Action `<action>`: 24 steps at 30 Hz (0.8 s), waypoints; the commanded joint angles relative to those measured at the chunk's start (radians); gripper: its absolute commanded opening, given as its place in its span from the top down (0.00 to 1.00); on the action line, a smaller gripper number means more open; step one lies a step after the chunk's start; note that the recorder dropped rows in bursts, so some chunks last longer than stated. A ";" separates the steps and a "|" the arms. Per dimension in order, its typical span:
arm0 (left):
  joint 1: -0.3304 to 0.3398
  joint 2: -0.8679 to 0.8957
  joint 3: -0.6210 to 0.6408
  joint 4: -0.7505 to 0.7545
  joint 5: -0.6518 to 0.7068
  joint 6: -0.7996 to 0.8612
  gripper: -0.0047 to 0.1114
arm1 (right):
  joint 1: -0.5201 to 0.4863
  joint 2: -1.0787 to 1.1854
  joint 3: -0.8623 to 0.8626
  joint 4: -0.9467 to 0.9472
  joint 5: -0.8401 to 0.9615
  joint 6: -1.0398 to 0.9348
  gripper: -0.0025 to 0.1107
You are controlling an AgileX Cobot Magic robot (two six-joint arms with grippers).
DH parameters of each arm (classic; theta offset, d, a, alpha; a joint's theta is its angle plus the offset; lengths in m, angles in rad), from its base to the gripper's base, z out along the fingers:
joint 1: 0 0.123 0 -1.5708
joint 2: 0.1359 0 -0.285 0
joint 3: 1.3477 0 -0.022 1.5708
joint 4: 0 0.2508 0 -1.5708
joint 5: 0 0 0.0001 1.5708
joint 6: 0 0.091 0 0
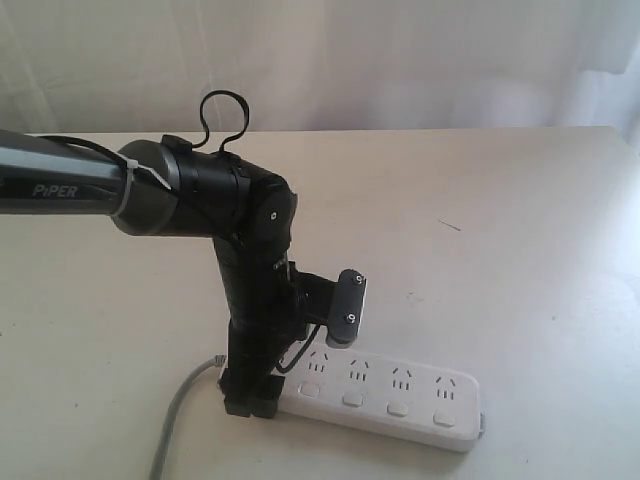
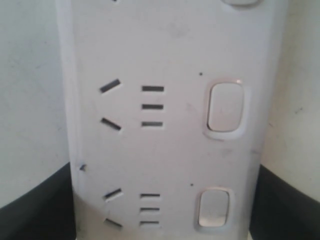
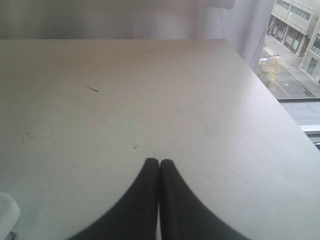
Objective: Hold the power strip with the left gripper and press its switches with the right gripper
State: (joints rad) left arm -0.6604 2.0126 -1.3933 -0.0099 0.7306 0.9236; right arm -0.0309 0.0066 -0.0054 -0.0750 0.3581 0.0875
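Observation:
The white power strip (image 1: pixel 400 395) lies on the table near its front edge, with its grey cord (image 1: pixel 175 420) leaving at the left. Four switches (image 1: pixel 353 399) show in a row along its near side; any fifth is hidden behind the arm. My left gripper (image 1: pixel 250 400) points down over the strip's left end. In the left wrist view its black fingers (image 2: pixel 35 205) press both long sides of the strip (image 2: pixel 175 145), beside two switches (image 2: pixel 226 107). My right gripper (image 3: pixel 159 161) is shut on nothing above bare table. It is out of the exterior view.
A white rounded corner (image 3: pixel 7 212) shows at the edge of the right wrist view. The table (image 3: pixel 200 100) ends at a window (image 3: pixel 295 60) on the right. A white curtain (image 1: pixel 400 60) hangs behind the table.

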 commanded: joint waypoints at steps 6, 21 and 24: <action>0.000 0.002 0.007 -0.018 0.025 -0.009 0.96 | -0.009 -0.007 0.005 -0.002 -0.008 -0.004 0.98; 0.003 0.002 0.007 0.018 0.030 -0.007 0.96 | -0.009 -0.007 0.005 0.150 -0.584 0.191 0.98; 0.016 0.002 0.007 -0.005 0.023 -0.007 0.96 | -0.009 -0.007 0.005 0.195 -0.788 0.394 0.98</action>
State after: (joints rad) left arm -0.6596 2.0126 -1.3933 0.0000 0.7376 0.9236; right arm -0.0309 0.0050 -0.0015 0.0619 -0.2282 0.3153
